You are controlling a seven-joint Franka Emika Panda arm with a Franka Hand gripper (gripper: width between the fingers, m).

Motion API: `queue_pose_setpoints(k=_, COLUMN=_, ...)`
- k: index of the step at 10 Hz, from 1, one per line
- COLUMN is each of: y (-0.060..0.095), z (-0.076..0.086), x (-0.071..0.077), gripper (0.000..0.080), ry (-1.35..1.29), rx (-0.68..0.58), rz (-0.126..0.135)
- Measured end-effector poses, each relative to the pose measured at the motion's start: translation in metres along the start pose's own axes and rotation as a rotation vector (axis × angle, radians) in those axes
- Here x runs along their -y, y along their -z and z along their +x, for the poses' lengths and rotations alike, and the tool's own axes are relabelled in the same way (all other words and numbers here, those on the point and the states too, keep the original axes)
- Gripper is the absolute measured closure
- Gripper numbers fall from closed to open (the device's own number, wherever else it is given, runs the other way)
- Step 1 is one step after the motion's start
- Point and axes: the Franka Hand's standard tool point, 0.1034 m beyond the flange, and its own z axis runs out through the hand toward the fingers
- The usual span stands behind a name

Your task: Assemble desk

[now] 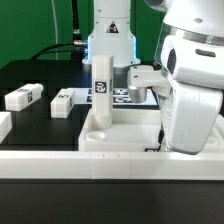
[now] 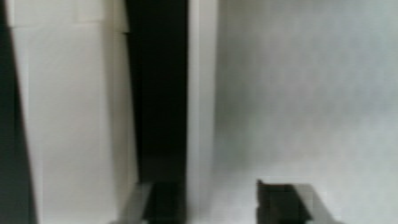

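The white desk top (image 1: 130, 128) lies at the table's front. One square white leg (image 1: 101, 85) stands upright in its corner socket on the exterior view's left. My gripper (image 1: 128, 78) points nearly straight down well to the exterior view's right of that leg, with its fingers low, near the desk top's right end. The wrist view is blurred. There my gripper (image 2: 221, 203) shows two dark fingertips (image 2: 285, 200) a little apart, with only pale white surface between them and a dark vertical gap (image 2: 160, 100) beside it. I see nothing clamped.
Two loose legs (image 1: 22, 97) (image 1: 62, 101) lie on the black table at the exterior view's left, and a third (image 1: 3, 123) is cut by the edge. The marker board (image 1: 122, 96) lies behind the desk top. A long low white rail (image 1: 90, 165) runs along the front.
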Motion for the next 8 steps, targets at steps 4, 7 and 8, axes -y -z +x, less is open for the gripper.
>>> queue_pose_setpoints(k=4, y=0.027, z=-0.01, x=0.011, gripper=0.0178, ry=-0.037, rx=0.025, rz=0.057)
queue_pose_setpoints(k=7, y=0.06, z=-0.034, x=0.017, gripper=0.015, ry=-0.04, rx=0.044, rz=0.027)
queue_pose_setpoints(k=8, y=0.063, z=-0.039, x=0.02, gripper=0.015, ry=-0.047, rx=0.043, rz=0.027)
